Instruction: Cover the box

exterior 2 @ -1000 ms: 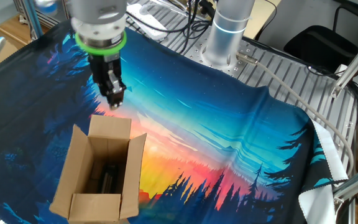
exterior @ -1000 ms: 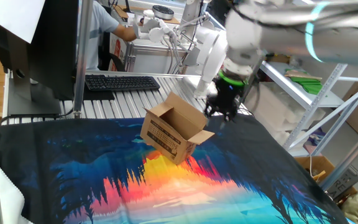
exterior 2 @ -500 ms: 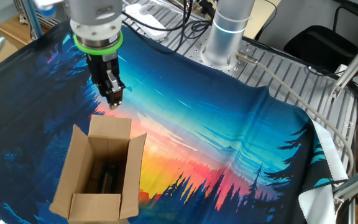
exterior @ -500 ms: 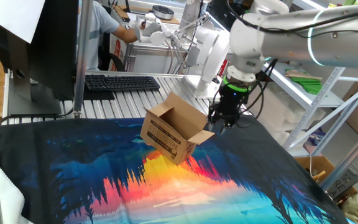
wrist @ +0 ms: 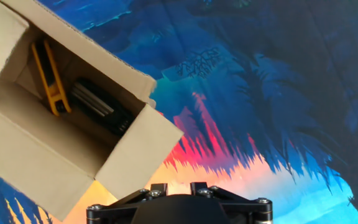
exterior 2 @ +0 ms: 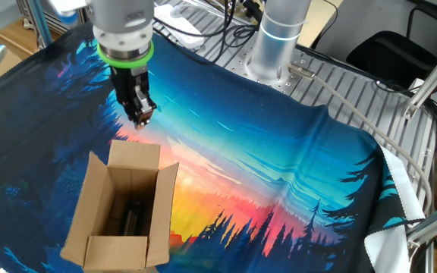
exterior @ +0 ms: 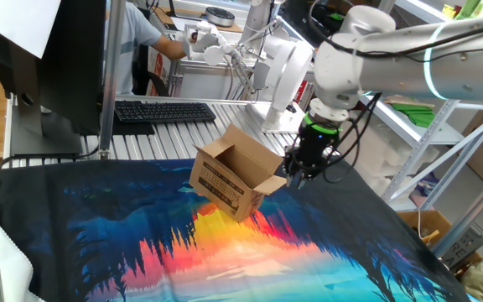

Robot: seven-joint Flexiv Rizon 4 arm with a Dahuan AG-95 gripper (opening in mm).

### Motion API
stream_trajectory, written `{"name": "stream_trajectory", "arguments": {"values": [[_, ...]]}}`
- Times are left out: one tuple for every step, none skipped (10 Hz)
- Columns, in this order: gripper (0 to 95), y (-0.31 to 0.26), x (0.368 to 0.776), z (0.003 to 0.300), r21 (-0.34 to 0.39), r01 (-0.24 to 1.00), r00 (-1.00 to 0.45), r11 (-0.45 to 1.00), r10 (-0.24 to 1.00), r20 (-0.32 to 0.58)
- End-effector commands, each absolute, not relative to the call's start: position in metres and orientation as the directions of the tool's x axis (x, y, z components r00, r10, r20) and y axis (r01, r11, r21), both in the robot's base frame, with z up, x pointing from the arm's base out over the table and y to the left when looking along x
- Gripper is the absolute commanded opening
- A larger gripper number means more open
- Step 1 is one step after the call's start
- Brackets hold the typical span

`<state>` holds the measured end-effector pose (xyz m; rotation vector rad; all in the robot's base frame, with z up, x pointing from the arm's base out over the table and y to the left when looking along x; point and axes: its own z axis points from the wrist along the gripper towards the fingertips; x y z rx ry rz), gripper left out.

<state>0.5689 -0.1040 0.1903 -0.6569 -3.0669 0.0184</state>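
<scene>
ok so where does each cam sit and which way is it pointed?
One fixed view: low at the table's edge, looking across the printed cloth at the box; shows the arm and gripper beside the box's flap.
The other fixed view: high on the opposite side, looking down past the arm's base; shows the gripper above the cloth, near the box.
Hand view: on the hand, looking straight down; the gripper's fingers show at the bottom edge.
Shared: all three show the open box and cloth.
</scene>
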Motion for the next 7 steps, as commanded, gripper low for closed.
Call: {"name": "stream_trajectory", "arguments": {"values": [[0.0,-0.105,0.569,0.186,-0.012,0.403,-0.915,0.915,0.403,0.002],[0.0,-0.106,0.570,0.184,-0.012,0.401,-0.916,0.916,0.401,0.001],[0.0,-0.108,0.571,0.179,-0.015,0.396,-0.918,0.918,0.396,-0.001],[0.0,-0.108,0.572,0.176,-0.015,0.395,-0.919,0.918,0.395,-0.003],[0.0,-0.108,0.573,0.170,-0.014,0.395,-0.919,0.919,0.395,-0.012],[0.0,-0.108,0.573,0.165,-0.010,0.396,-0.918,0.918,0.396,-0.020],[0.0,-0.108,0.574,0.160,-0.007,0.399,-0.916,0.917,0.399,-0.028]]}}
